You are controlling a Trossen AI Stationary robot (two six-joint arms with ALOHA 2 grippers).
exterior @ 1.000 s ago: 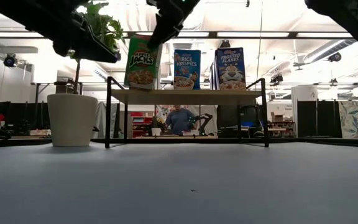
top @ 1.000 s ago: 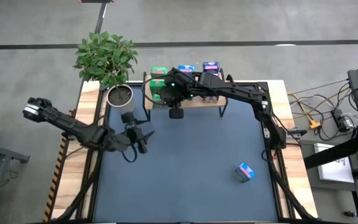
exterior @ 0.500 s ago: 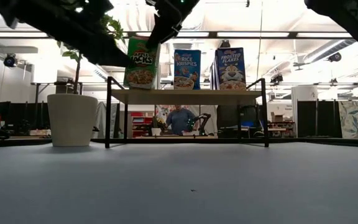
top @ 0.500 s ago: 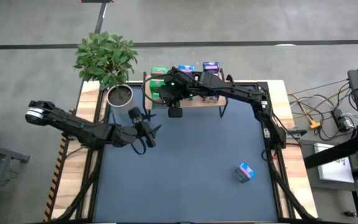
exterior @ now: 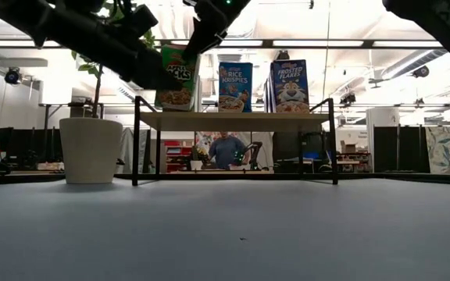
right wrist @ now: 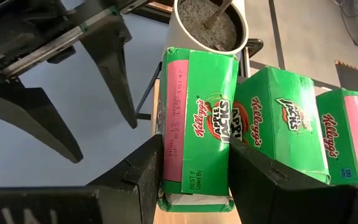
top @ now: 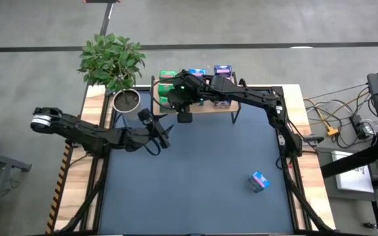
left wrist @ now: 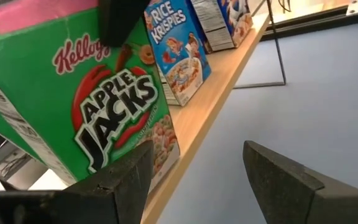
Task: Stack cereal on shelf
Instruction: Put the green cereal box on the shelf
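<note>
Since a second ago my left arm has edged closer to the shelf, while my right arm has stayed where it was and the boxes have not shifted.

My right gripper (right wrist: 191,171) is partly open around the front green cereal box (right wrist: 199,146) at the left end of the shelf (exterior: 233,120), one finger on each side of it. That box stands upright on the board, and two more green boxes (right wrist: 278,134) stand right behind it. Next along the front edge stands a blue rice cereal box (exterior: 234,87), and toward the right end a darker blue flakes box (exterior: 289,86). Seen from above, more boxes stand behind these along the far edge. One blue box (top: 258,181) lies well apart from the rest, toward the near right corner of the tabletop (top: 202,183).

My left gripper (top: 157,134) hangs over the tabletop just in front of the shelf's left end, its fingers spread and holding nothing, pointing at the green box. From table height it overlaps the lower left part of that box; I cannot tell whether it touches.

A potted plant (top: 113,62) stands at the far left corner, just beside the shelf. A person (exterior: 226,150) shows in the room beyond, under the board.
</note>
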